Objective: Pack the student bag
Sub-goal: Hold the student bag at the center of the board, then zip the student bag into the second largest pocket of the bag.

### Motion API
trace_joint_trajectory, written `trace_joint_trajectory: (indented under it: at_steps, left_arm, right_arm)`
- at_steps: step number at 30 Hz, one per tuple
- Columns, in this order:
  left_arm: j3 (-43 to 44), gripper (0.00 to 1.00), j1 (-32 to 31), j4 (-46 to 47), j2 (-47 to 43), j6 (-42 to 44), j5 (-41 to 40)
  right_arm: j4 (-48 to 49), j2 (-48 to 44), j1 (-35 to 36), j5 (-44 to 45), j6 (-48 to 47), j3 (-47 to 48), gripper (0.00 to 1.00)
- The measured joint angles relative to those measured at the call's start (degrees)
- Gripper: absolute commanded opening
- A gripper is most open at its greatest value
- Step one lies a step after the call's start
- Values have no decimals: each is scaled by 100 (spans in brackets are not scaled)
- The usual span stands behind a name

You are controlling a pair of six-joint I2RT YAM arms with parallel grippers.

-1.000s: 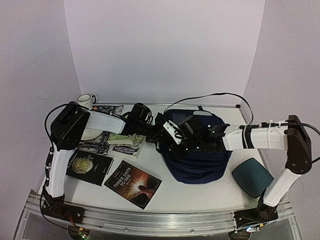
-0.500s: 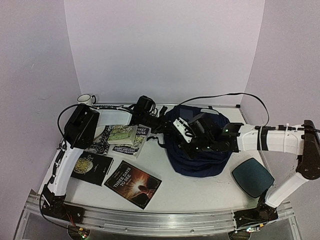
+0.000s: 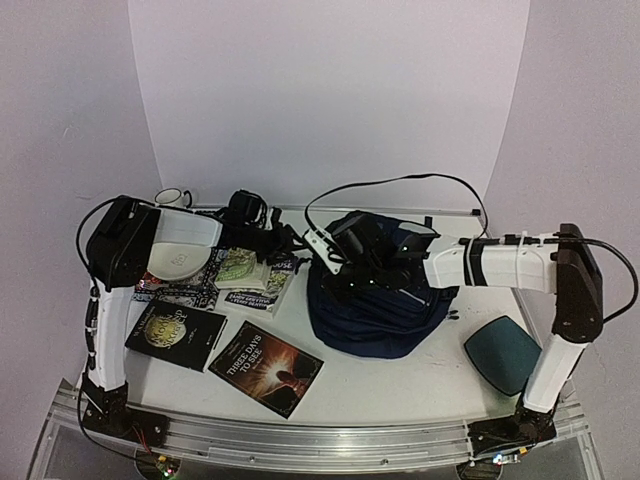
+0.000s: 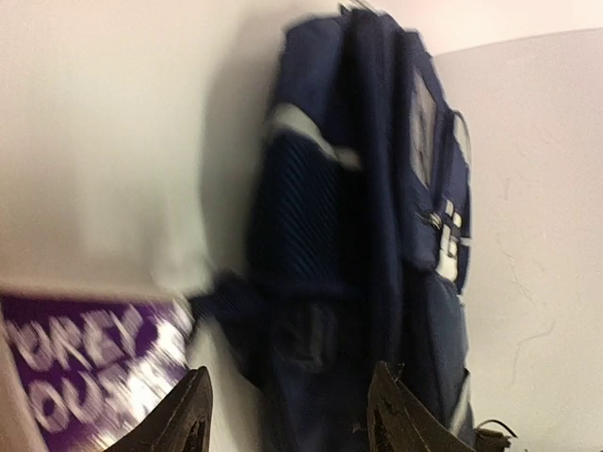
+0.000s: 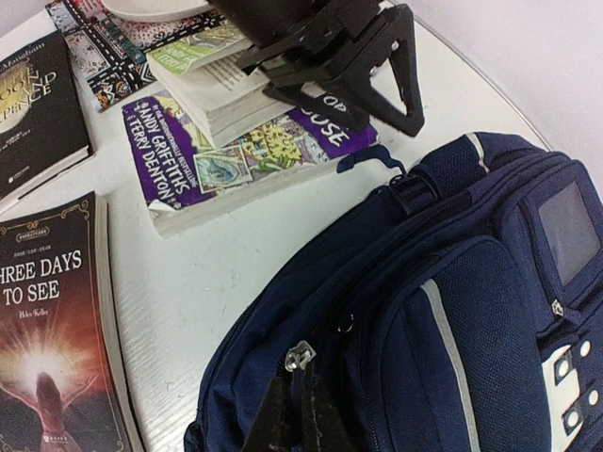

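Observation:
The student bag (image 3: 385, 310), navy with pale stripes, lies on the table right of centre. In the right wrist view its zip pull (image 5: 300, 358) sits between the closed fingertips of my right gripper (image 5: 303, 395), near the bag's left edge. From above, that gripper (image 3: 338, 278) reaches in from the right. My left gripper (image 3: 290, 243) hovers open just left of the bag, above a purple book (image 5: 217, 160). Its two fingers (image 4: 193, 419) stand apart, nothing between them, facing the bag (image 4: 358, 217) and its strap loop (image 4: 226, 292). That view is blurred.
"Three Days to See" (image 3: 265, 368) and a black book (image 3: 175, 335) lie at the front left. Behind them are stacked books (image 3: 255, 280), a white plate (image 3: 180, 262) and a mug (image 3: 172, 198). A teal pouch (image 3: 503, 352) lies at the right.
My left gripper has moved to the left. The right gripper has travelled left with the zip pull, and the bag has shifted slightly left.

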Motion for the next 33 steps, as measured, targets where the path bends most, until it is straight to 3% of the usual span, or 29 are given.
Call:
trace_joint_trajectory:
  at_steps: [5, 12, 14, 18, 19, 27, 33]
  left_arm:
    - [-797, 58, -393, 380, -632, -226, 60]
    - [-1153, 55, -891, 604, -800, -376, 58]
    - [-1203, 45, -931, 666, -800, -414, 52]
    - [-1247, 3, -940, 739, -800, -451, 82]
    - [-1247, 0, -944, 749, -800, -481, 79]
    - [-1150, 0, -931, 594, -779, -351, 197]
    - [-462, 0, -942, 307, -466, -175, 750]
  right_arm:
    - [146, 181, 0, 15, -115, 121, 0]
    - [273, 239, 0, 15, -178, 125, 0]
    - [275, 239, 0, 13, -186, 125, 0]
    - [289, 239, 0, 9, -190, 117, 0]
    - [300, 238, 0, 0, -190, 104, 0]
    - [576, -271, -10, -114, -184, -654, 0]
    - [565, -1042, -80, -82, -187, -1270, 0]
